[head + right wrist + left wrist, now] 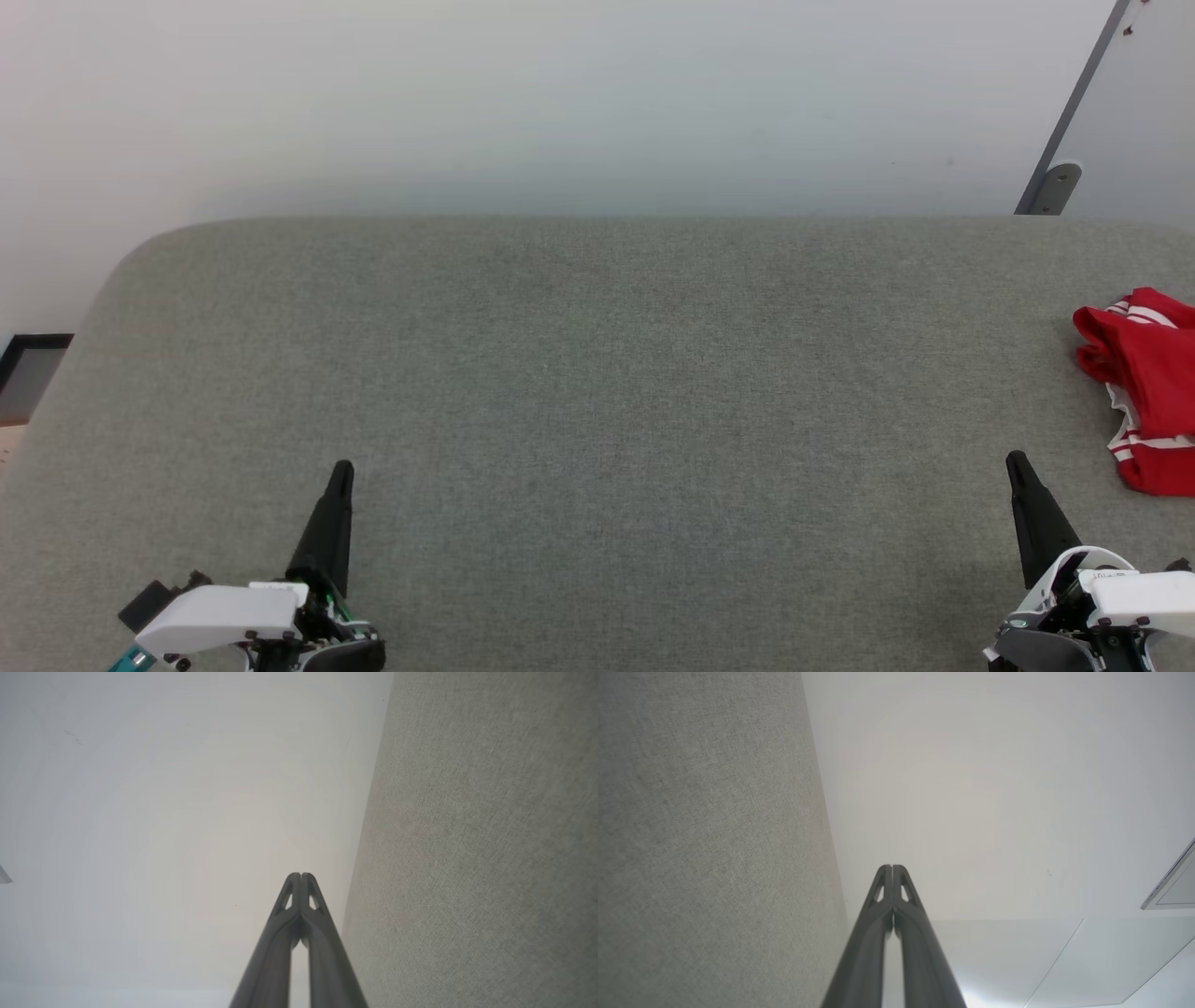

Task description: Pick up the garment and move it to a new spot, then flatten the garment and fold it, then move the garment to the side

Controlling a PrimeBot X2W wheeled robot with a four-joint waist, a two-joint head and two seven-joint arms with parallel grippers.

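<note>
Insp. note: L gripper [342,469] and R gripper [1016,460] sit low at the near edge of the grey fabric table [597,373], fingers pressed together and holding nothing; you're at rest posture. Garment [1146,369] lies folded at the table's far right, near the R gripper but apart from it, partly out of frame. Judged already folded.

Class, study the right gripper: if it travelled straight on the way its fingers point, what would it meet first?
The way looks free nearby. The right gripper points along the grey padded surface toward the pale wall, probably its first contact, though depth is unclear. The garment lies right of that line.
</note>
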